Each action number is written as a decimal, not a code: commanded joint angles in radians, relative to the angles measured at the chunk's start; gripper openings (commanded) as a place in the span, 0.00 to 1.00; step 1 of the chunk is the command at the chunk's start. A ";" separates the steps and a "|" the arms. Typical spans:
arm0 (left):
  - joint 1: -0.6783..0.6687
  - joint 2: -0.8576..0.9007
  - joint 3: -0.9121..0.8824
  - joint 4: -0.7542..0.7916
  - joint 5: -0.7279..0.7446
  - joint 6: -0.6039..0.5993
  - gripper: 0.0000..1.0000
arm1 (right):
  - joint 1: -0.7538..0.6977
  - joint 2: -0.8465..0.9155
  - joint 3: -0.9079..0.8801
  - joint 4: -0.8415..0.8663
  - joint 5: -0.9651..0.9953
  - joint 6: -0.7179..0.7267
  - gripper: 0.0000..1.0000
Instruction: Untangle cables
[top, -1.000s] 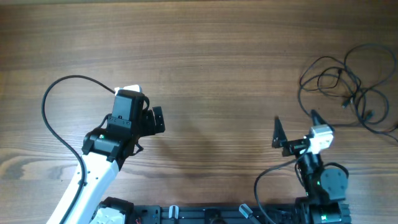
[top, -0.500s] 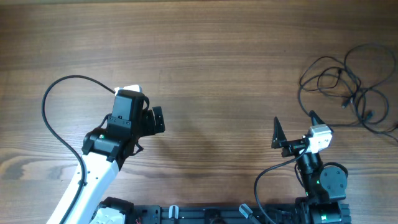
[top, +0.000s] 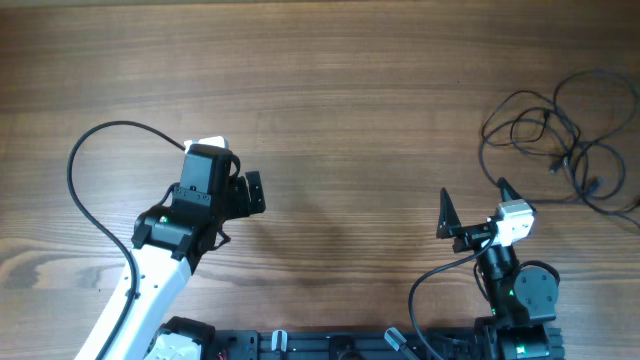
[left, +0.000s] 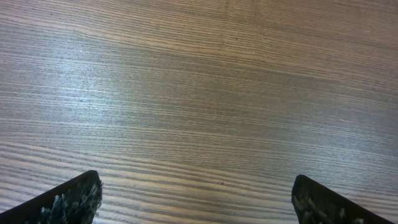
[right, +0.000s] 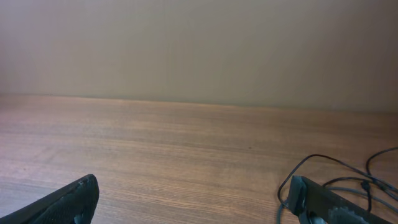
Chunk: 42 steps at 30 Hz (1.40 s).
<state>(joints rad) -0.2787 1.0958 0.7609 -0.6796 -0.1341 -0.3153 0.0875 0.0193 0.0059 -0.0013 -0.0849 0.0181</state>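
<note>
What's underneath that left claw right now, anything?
Only bare wooden table shows under the left gripper, between its open fingers. The patch directly beneath the arm itself is covered in the overhead view.

you're looking at a brown wooden desk whose grain runs left to right, and it fills the whole overhead view. in the left wrist view a soft pale sheen lies across the upper left of its surface. in the right wrist view the desk's far edge meets a plain beige wall, evenly and softly lit.
</note>
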 joint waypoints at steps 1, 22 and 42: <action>0.006 0.004 -0.005 0.003 -0.013 0.016 1.00 | 0.005 -0.016 -0.001 0.003 0.006 0.010 1.00; 0.126 -0.198 -0.014 -0.005 0.077 0.017 1.00 | 0.005 -0.016 -0.001 0.003 0.006 0.010 1.00; 0.312 -0.892 -0.468 0.257 0.146 0.016 1.00 | 0.005 -0.016 -0.001 0.003 0.006 0.010 1.00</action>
<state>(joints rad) 0.0265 0.2798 0.3687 -0.4816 -0.0010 -0.3122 0.0875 0.0193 0.0059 -0.0010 -0.0849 0.0212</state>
